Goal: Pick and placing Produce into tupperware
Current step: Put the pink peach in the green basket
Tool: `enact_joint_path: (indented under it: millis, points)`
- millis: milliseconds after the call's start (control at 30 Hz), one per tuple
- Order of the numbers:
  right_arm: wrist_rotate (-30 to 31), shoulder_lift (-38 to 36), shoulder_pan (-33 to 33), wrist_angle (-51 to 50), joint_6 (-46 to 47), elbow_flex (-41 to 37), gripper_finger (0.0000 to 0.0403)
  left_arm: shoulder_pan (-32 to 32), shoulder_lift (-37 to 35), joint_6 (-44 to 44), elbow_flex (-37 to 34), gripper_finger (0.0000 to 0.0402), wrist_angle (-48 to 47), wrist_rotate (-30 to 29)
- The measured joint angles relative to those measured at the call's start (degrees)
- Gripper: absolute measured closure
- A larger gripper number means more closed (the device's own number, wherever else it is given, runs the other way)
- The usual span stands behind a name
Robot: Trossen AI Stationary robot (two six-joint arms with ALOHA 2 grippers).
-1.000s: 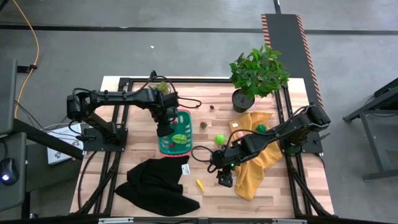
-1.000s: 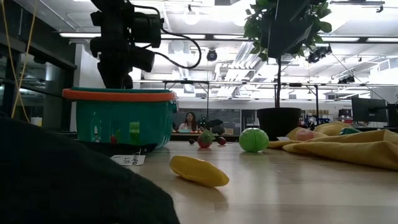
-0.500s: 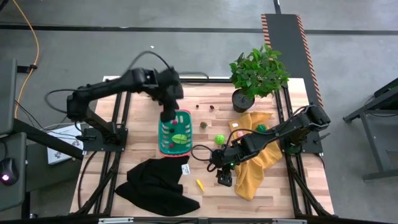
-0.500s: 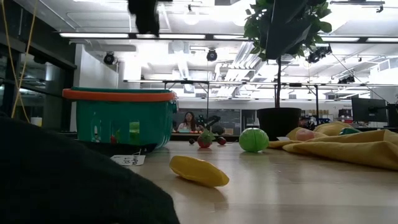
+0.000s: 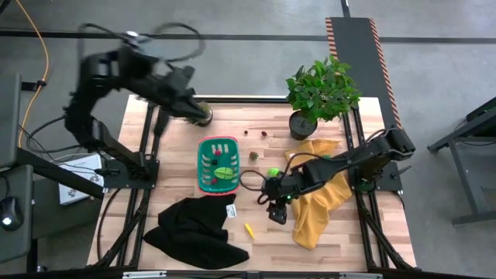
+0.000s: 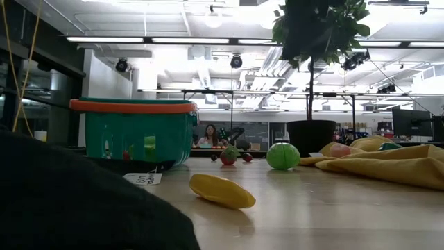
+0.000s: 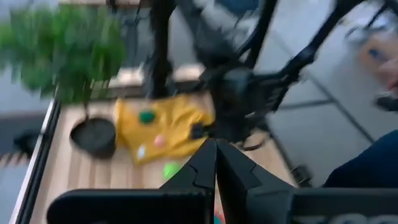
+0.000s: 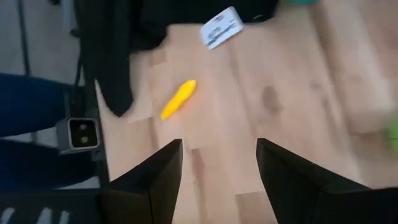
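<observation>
Produce lies in the tupperware, potted plant to its right.

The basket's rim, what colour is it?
Orange-red, on a teal-green basket; the rim shows best in the low view.

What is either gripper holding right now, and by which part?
Nothing. The left gripper is shut with nothing between its jaws, raised near the table's far left edge. The right gripper is open and empty above bare table near the yellow toy.

Teal basket upright, holding produce; yellow piece on table.
</observation>
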Motion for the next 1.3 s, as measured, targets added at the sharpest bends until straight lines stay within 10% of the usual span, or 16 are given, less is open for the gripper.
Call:
enact_joint_path:
  millis: [567, 1300]
  points:
    - [12.2, -6.7, 1.3, -8.2, 5.4, -0.1, 0.0205, 0.0, -13.9, -9.2, 0.3, 0.04, 8.5, 1.5]
    - [16.1, -6.7, 2.8, -7.0, 10.5, -0.1, 0.0205, 0.0, -10.8, -13.5, 0.3, 0.0395, 14.7, 1.3]
